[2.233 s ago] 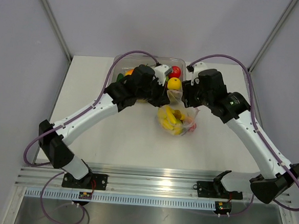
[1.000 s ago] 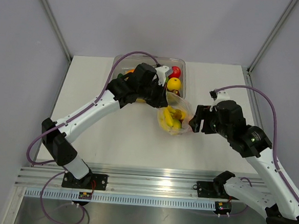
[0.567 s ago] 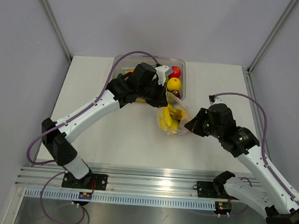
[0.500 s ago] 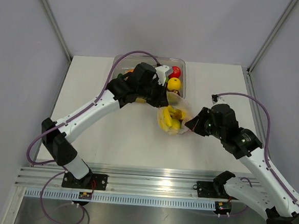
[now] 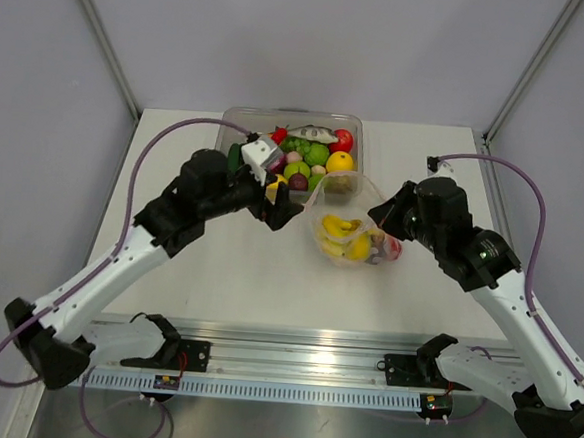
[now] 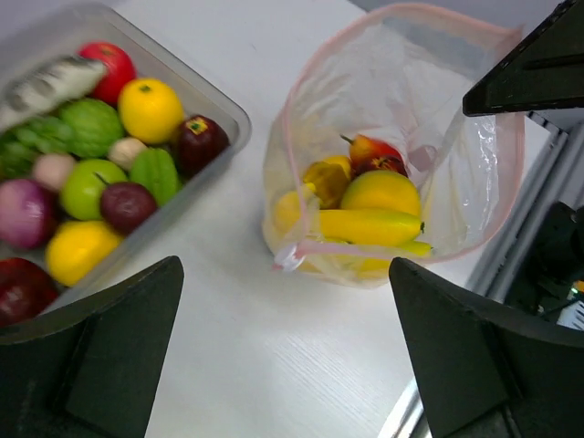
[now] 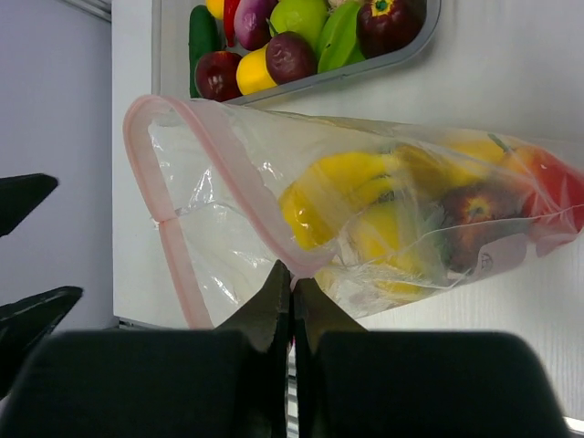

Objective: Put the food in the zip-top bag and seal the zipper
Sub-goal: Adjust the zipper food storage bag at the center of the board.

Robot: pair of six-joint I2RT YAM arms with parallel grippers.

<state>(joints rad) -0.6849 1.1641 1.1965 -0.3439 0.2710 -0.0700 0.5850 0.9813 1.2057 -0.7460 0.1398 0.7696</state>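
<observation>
The zip-top bag (image 5: 351,233) stands on the table with its mouth wide. It holds food (image 6: 379,208): yellow, orange and red pieces. My right gripper (image 7: 292,290) is shut on the pink zipper (image 7: 265,214) at the bag's right rim, and shows in the top view as the right gripper (image 5: 380,223). My left gripper (image 6: 287,365) is open with nothing between its fingers (image 6: 91,365), hanging above bare table short of the bag (image 6: 392,137). In the top view the left gripper (image 5: 281,210) sits to the bag's left. More food (image 5: 311,155) lies in a tub.
The rigid clear tub (image 5: 357,123) stands at the back of the table, just behind the bag, with several toy fruits and vegetables. The same tub (image 6: 233,114) lies at the upper left of the left wrist view. A metal rail (image 5: 304,340) runs along the near edge.
My left gripper let go of the bag's rim, opened wide and drew back to the left. My right gripper shut on the right rim, and the bag's mouth now gapes wider.
</observation>
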